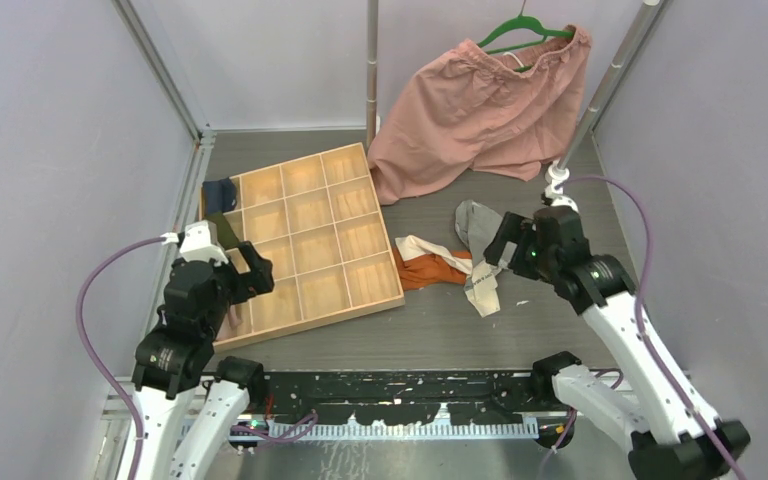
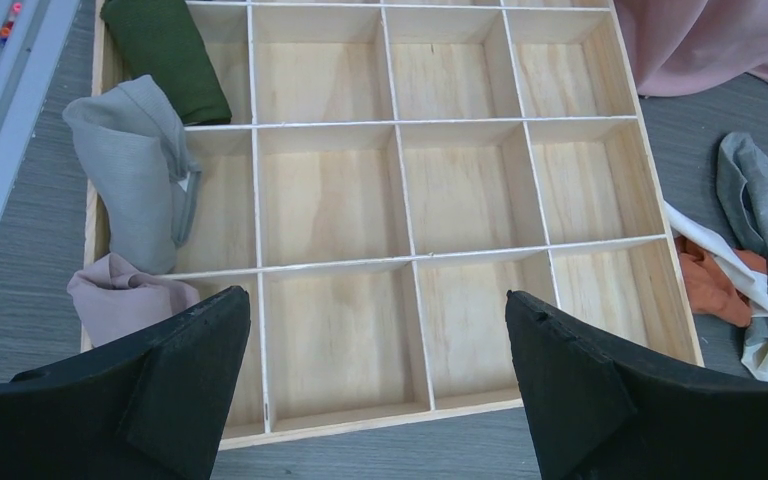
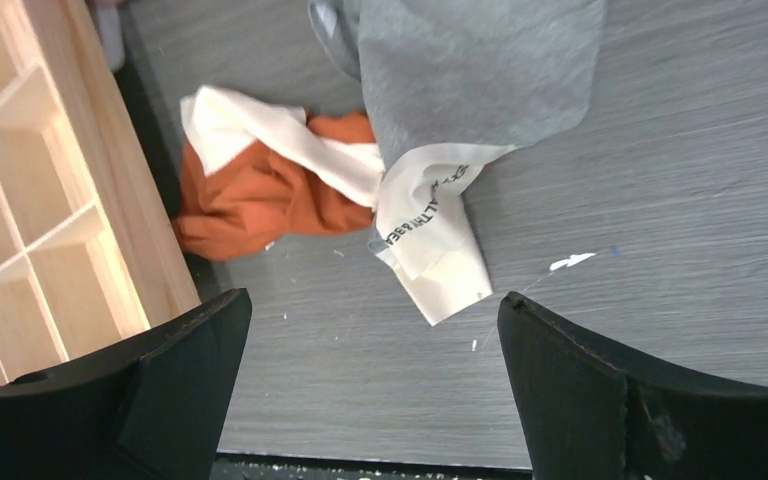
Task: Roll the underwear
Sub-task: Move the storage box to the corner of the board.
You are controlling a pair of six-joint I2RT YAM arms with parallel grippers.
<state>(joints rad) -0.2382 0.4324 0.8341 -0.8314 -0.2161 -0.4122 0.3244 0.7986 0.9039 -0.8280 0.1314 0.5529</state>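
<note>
The rust-orange underwear (image 3: 260,195) lies crumpled and unrolled on the table (image 1: 440,335), its cream-white trim twisted across the top. The grey underwear (image 3: 480,70) lies flatter beside it, seemingly overlapping its edge, with a lettered cream waistband trailing out.

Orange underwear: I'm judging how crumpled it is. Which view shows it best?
Right wrist: the orange underwear lies close, crumpled beside the tray. Top view shows it small; left wrist catches only an edge.
</note>
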